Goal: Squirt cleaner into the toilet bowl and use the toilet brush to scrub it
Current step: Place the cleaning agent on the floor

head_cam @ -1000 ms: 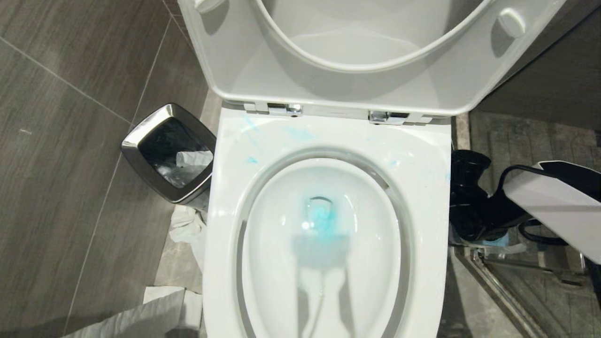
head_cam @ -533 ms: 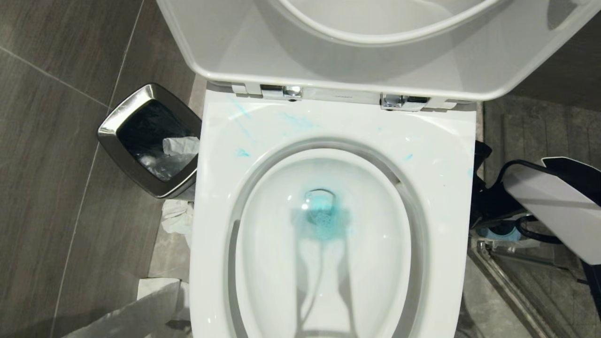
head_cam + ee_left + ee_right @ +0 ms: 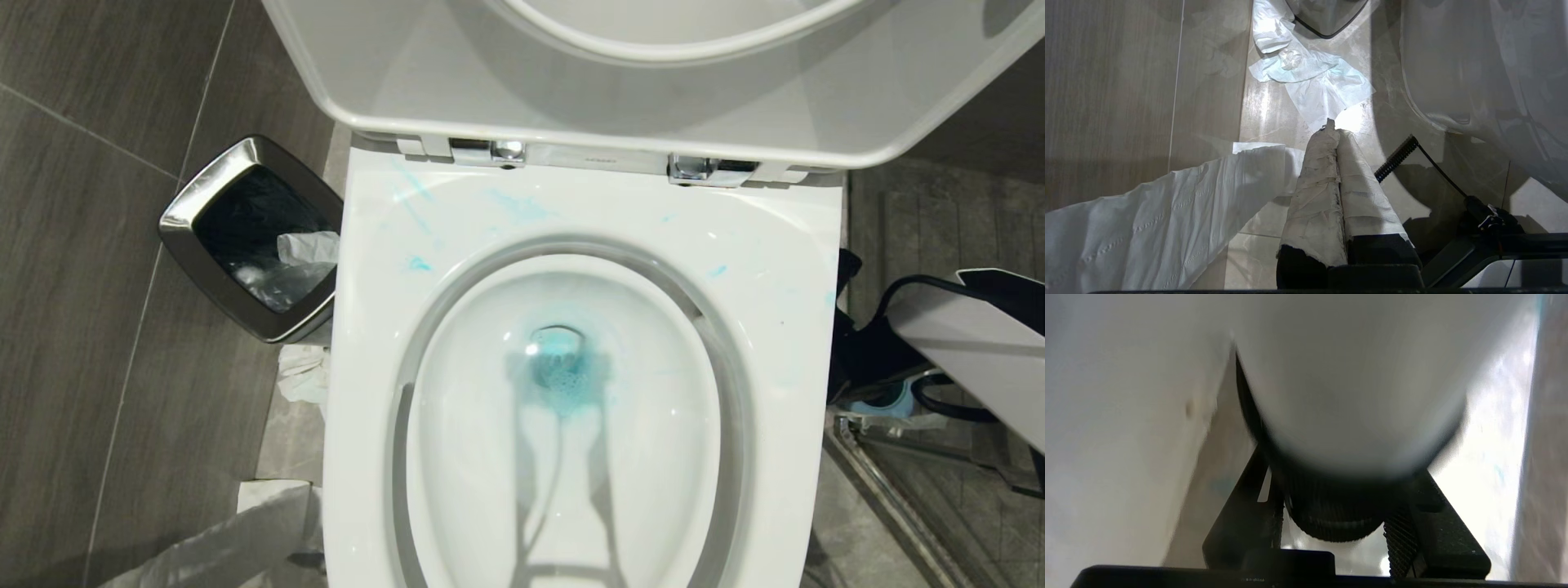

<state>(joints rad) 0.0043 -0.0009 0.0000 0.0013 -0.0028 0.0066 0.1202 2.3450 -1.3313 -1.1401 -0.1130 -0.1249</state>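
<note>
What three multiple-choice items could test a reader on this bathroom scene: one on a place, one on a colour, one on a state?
1. Where does the chrome-rimmed bin stand?
A) at the robot's left of the toilet bowl
B) at its right
C) inside it

2. What colour is the cleaner pooled at the drain?
A) red
B) turquoise-blue
C) yellow

3. How is the lid?
A) closed
B) taken off
C) raised

Answers:
1 A, the head view shows the bin on the floor beside the bowl's left edge.
2 B, a turquoise-blue patch lies at the bottom of the bowl.
3 C, the lid stands up behind the hinges and the bowl lies open.
</note>
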